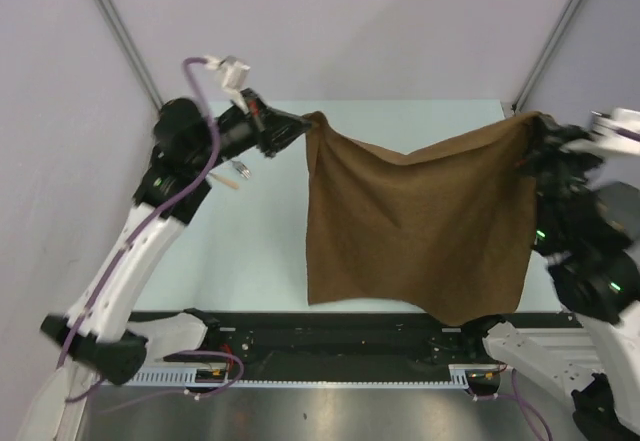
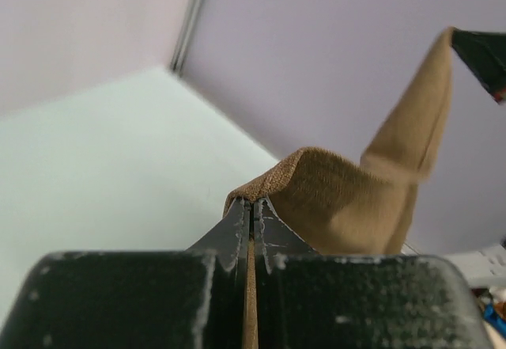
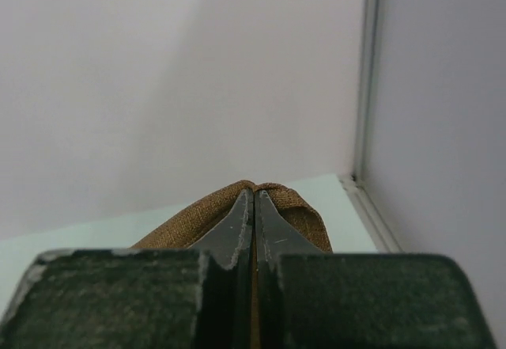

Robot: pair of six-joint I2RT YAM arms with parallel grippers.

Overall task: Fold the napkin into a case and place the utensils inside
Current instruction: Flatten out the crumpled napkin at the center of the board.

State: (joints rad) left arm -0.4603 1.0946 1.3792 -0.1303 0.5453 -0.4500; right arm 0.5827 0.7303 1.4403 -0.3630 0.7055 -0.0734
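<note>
Held aloft as a spread sheet: napkin [image 1: 415, 226], pinched at both top corners. Clamped on the left corner by the left gripper [image 1: 300, 131], at 11 o'clock in the top view, jaws pressed together with only cloth between. Clamped likewise on the right corner by the right gripper [image 1: 528, 139], at 2 o'clock, with a brown fold bulging past the fingertips in its wrist view. Stretched along 9-to-3 at the top edge, sagging a little mid-span. Hanging down toward 6 o'clock, about as wide as tall. Overlapping the black rail [image 1: 330, 336] at the near edge of the table [image 1: 250, 251] with the lower right corner. Bare pale tabletop showing from the cloth's left edge toward 9 o'clock. Lying there by the left arm, near 10 o'clock: fork [image 1: 238, 174], apart from the cloth.
</note>
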